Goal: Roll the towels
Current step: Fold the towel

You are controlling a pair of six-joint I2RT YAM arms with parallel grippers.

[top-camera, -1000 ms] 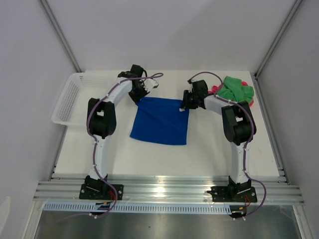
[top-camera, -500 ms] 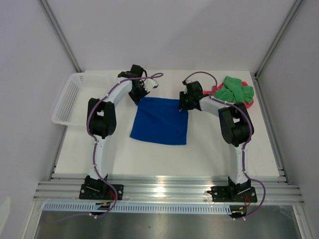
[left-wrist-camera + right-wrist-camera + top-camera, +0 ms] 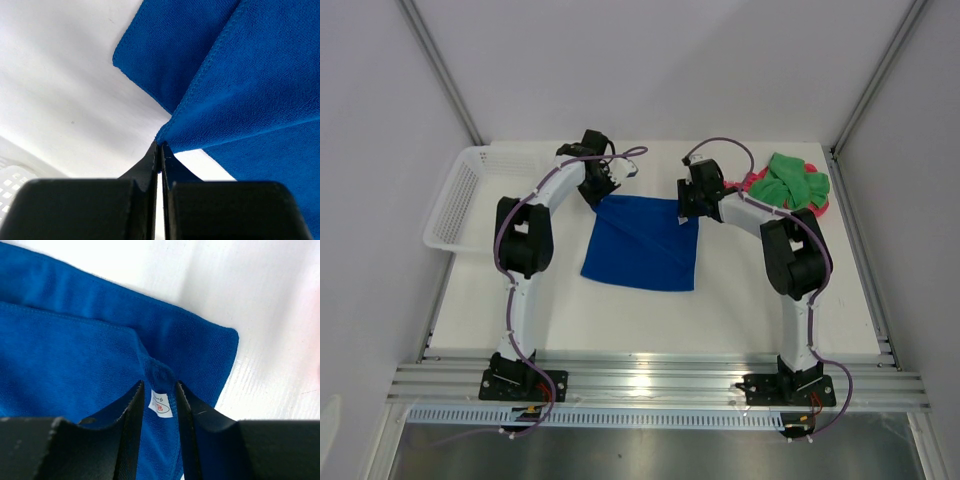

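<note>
Both arms are stretched toward the far side of the table [image 3: 740, 300], elbows bent. The left gripper [image 3: 160, 147] is pinched tight on the far-left corner of the blue towel [image 3: 640, 245]. The right gripper [image 3: 159, 385] sits at the far-right corner, jaws narrowly apart and straddling the white label [image 3: 161, 403]. The green towel [image 3: 792, 180] and pink-red towel [image 3: 821, 207] are bunched up just to its right, and the basket [image 3: 455, 205] is way off left.

A towel [image 3: 642, 245] lies flat at the middle of the table [image 3: 740, 310], with the left gripper [image 3: 603, 190] at its 11 o'clock corner and the right gripper [image 3: 688, 212] at its 1 o'clock corner. A heap of towels [image 3: 792, 180] lies at 2 o'clock from it. A basket [image 3: 460, 200] sits at 10 o'clock, overhanging the table's left edge.
</note>
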